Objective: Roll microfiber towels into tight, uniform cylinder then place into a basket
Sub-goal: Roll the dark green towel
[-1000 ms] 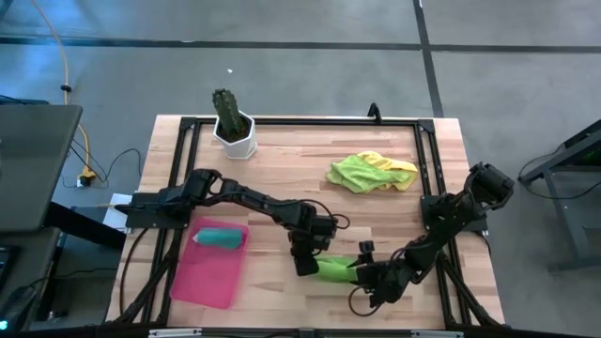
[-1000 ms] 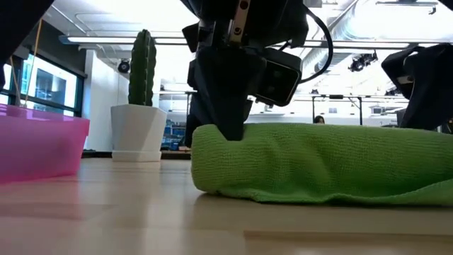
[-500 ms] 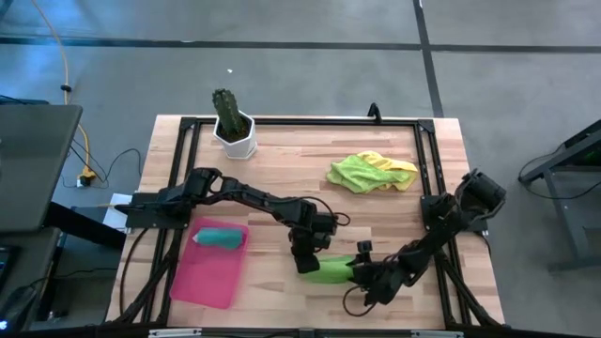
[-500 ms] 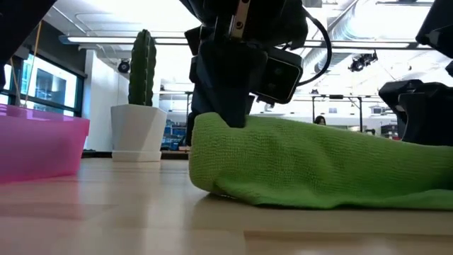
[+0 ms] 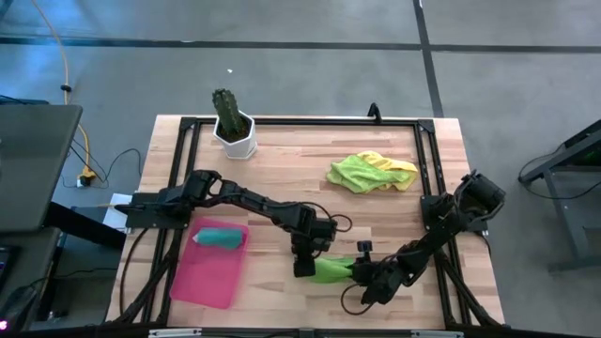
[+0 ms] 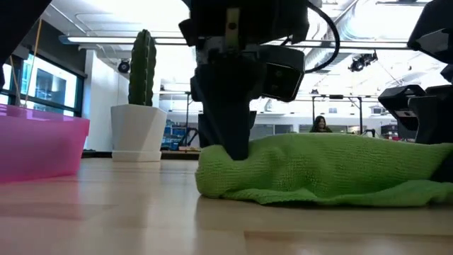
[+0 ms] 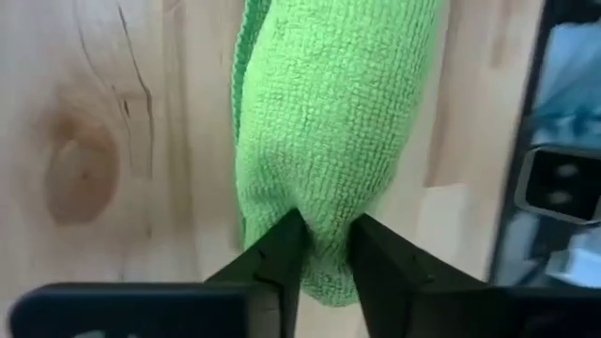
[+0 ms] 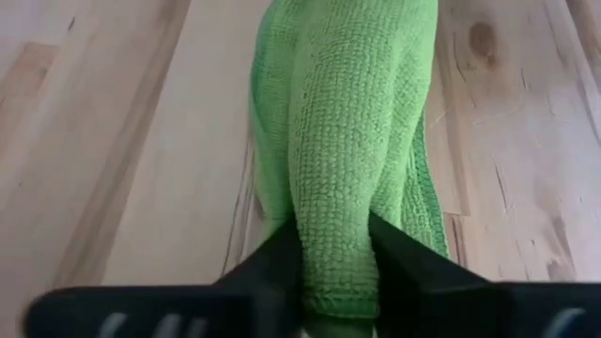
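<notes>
Green towel [image 5: 331,270] lying rolled on the wooden table [image 5: 282,178], near the front edge, a little way off the pink basket [image 5: 208,274] on the side away from the table's left edge. Roll looking loose and lumpy in the low view, one end sagging flat.

Left gripper [image 5: 304,268] pinching the roll's basket-side end; in the left wrist view the two dark fingers [image 7: 277,253] are sitting narrow, with a fold of green cloth squeezed between them. Right gripper [image 5: 362,272] taking the far end of the same roll; in the right wrist view its fingers [image 8: 272,253] are pressing in on either side of the cloth. Both arms meeting over the towel, low to the table.

Teal towel [image 5: 219,238] already lying rolled inside the basket, at its rear end.

Lime green and yellow towels [image 5: 371,172] lying crumpled together, well apart from the basket, toward the table's back right.

White pot with cactus [image 5: 232,124] standing behind the basket, at the table's rear edge.
</notes>
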Robot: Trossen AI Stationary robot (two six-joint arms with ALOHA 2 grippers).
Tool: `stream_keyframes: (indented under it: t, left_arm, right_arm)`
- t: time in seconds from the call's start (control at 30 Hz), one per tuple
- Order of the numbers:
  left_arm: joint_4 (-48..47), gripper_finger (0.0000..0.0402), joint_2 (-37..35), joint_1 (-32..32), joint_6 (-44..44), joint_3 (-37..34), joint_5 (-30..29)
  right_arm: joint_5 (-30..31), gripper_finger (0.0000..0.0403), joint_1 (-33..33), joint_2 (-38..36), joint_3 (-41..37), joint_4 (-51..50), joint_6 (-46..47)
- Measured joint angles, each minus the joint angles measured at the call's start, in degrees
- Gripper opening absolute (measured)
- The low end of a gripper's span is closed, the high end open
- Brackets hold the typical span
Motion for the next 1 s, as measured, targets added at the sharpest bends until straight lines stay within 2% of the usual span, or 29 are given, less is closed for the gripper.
stream_keyframes:
  t: [0.13, 0.27, 0.43, 0.7, 1.0]
  left_arm:
    - [-1.27, 0.0115, -0.14, -1.09, 5.7, 0.07, -5.32]
    - [-3.88, 0.014, -0.86, -2.29, 13.97, 0.19, -14.28]
    - [-4.45, 0.0146, -2.15, -4.62, 19.38, 0.13, -24.92]
    - [-5.7, 0.0147, -5.29, -11.27, 19.93, -0.02, -37.05]
    - [-2.59, 0.018, -4.95, -17.86, 13.48, -0.07, -53.2]
  right_arm:
    - [-1.84, 0.0013, 0.02, -0.07, 0.0, 0.17, 0.16]
    - [-3.61, 0.0013, -0.11, -0.04, 0.0, 0.21, 1.65]
    - [-5.41, 0.0007, -0.2, -0.04, 0.0, 0.13, 7.09]
    - [-7.21, 0.0007, -0.07, -0.03, 0.0, 0.09, 12.31]
    - [-8.04, 0.0007, -0.42, -0.02, -0.11, 0.56, 15.39]
